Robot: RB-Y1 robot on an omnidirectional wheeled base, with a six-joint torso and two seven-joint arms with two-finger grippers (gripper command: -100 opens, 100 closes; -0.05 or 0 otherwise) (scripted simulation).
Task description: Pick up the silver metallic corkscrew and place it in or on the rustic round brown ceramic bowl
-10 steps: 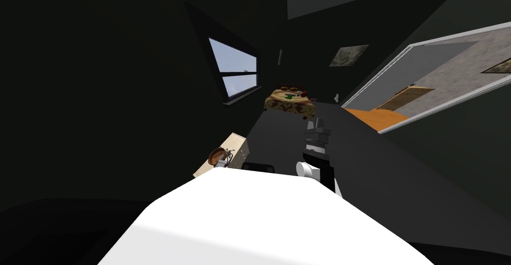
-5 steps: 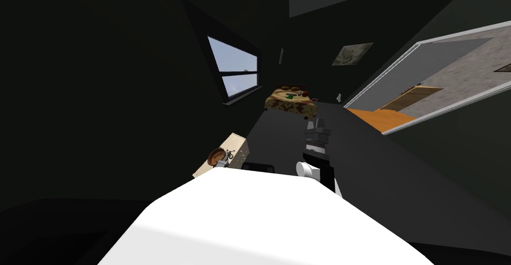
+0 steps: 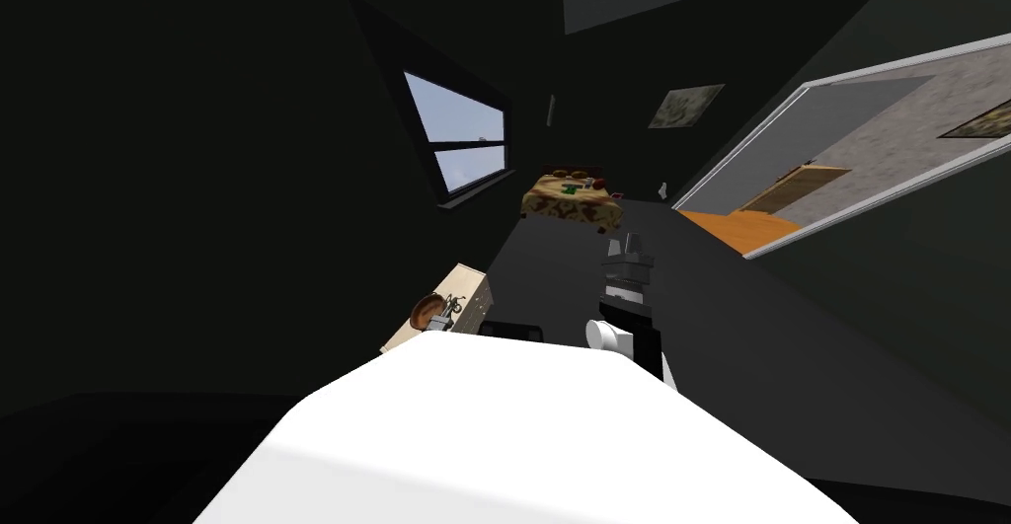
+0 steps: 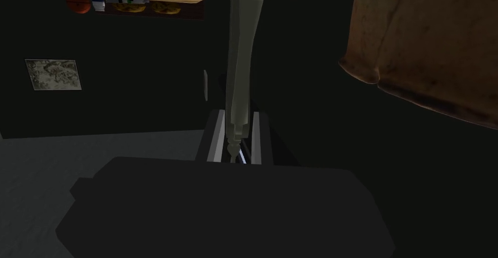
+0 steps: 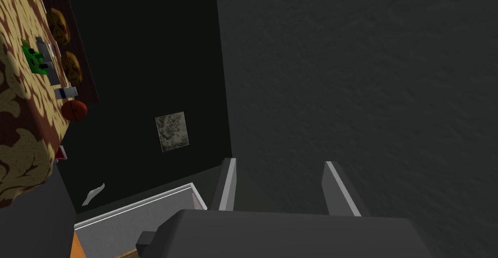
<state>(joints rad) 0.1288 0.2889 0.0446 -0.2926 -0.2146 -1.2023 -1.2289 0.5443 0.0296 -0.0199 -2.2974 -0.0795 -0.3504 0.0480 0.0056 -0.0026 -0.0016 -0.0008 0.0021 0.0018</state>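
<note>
Left hand (image 4: 239, 115) pinches the slender silver-grey corkscrew (image 4: 243, 51), its long axis running straight out between the fingers (image 4: 216, 138) (right hand (image 5: 280, 162) spread, well apart); the round brown bowl (image 4: 428, 51) sits just beside.

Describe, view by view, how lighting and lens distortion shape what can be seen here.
Head view: dim and rolled, walls splaying; my own white body in the foreground is brightest. Left wrist view: dark, yet the pale corkscrew held by the left gripper, jaws shut, and the brown bowl catch light. Right wrist view: murky grey surfaces; the patterned bed stands out.
</note>
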